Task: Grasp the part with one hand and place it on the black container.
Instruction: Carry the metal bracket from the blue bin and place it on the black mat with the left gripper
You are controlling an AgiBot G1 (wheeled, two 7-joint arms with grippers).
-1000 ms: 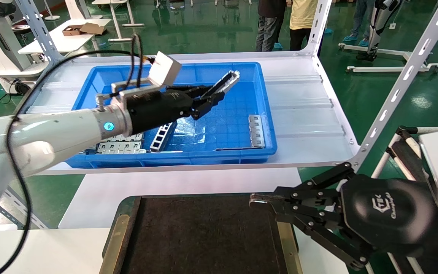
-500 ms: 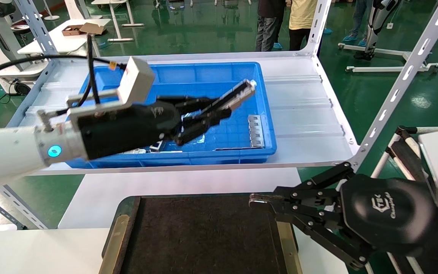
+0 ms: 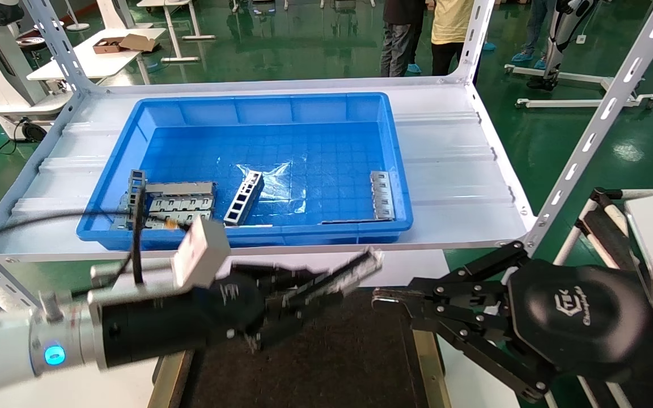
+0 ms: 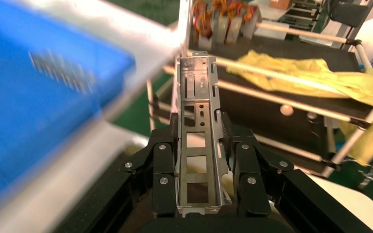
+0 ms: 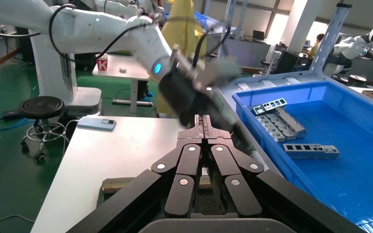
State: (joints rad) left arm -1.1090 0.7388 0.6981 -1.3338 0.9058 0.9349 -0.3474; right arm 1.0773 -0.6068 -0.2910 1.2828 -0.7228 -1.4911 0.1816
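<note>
- One long narrow grey metal channel bar (image 4: 197, 131), the part of your task, sat clamped between the left gripper's (image 3: 298, 297) fingers (image 4: 161, 165), which pressed on its raised side walls in the left wrist view.
- Your left gripper hung high over the far edge of the wide flat black felt-like container (image 3: 326, 362) with brass-coloured strips, the part's free end pointing toward the right gripper (image 3: 380, 297).
- That free end lay just beside the right gripper's tips in the head view; whether they touched could not be told.
- Your right gripper was parked over the container's right side, its fingers (image 5: 196, 133) closed together on nothing.
- Behind, the big blue plastic bin (image 3: 394, 170) stood on the white shelf tabletop (image 3: 451, 170) and held a ladder-like grey strip with rectangular cutouts (image 3: 243, 198), a flat grey slotted plate (image 3: 179, 205) near its left wall and another grey slotted piece (image 3: 382, 194) by its right wall.
</note>
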